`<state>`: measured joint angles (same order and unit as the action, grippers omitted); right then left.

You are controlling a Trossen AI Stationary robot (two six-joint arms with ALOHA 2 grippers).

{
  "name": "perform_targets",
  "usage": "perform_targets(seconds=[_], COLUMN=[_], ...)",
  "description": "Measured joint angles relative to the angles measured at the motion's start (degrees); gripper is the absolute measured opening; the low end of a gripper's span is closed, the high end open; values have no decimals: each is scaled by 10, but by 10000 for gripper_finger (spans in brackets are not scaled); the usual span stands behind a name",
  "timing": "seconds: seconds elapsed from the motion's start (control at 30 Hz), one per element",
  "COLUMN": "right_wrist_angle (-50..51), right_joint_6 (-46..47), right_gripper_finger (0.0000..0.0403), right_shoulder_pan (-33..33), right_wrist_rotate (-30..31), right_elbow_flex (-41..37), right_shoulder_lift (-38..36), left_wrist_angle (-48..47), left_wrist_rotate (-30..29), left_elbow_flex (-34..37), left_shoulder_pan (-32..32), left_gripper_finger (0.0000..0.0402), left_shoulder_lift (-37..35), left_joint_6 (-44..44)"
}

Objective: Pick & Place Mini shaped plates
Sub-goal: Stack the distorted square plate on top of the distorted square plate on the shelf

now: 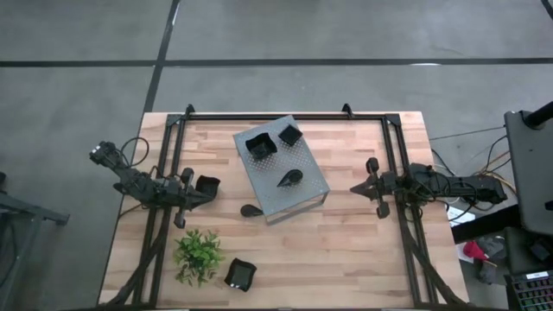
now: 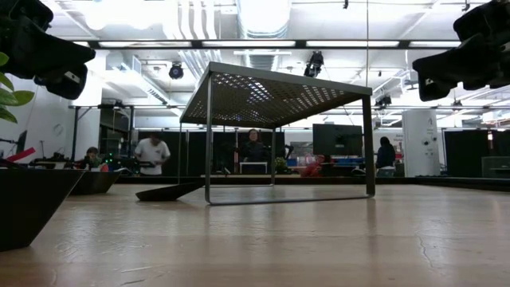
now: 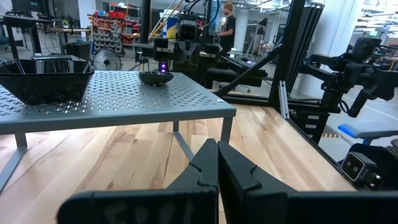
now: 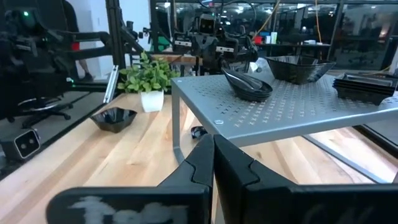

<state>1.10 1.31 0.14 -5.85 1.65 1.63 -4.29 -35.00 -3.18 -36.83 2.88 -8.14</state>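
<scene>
**Both pincers closed and empty, plates scattered**

Left pincer at 9 o'clock side of table, fingers pressed together, holding nothing. Square plate just beside its tip, toward 1 o'clock; contact unclear. Right pincer at 3 o'clock side, fingers together, empty, well apart from every plate. Plates up on grey perforated stand mid-table: a square plate and a stack of square plates at its 12 o'clock end, stack of leaf plates near centre. Another leaf plate on table at stand's 7 o'clock corner. Last square plate near 6 o'clock edge, just beside green plant.
</scene>
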Motion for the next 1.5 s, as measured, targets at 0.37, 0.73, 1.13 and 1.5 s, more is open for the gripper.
perform_targets(seconds=[0.37,0.73,1.13,1.5], right_wrist_angle=[0,0,0,0], right_joint_6=[0,0,0,0], right_gripper_finger=[9,9,9,9], right_shoulder_pan=[0,0,0,0], right_wrist_rotate=[0,0,0,0], right_elbow_flex=[0,0,0,0], right_shoulder_lift=[0,0,0,0], left_wrist_angle=[0,0,0,2], left_wrist_rotate=[0,0,0,-17], left_elbow_flex=[0,0,0,0], left_shoulder_pan=[0,0,0,0], left_gripper_finger=[0,0,0,0], left_shoulder_lift=[0,0,0,0], left_joint_6=[0,0,0,68])
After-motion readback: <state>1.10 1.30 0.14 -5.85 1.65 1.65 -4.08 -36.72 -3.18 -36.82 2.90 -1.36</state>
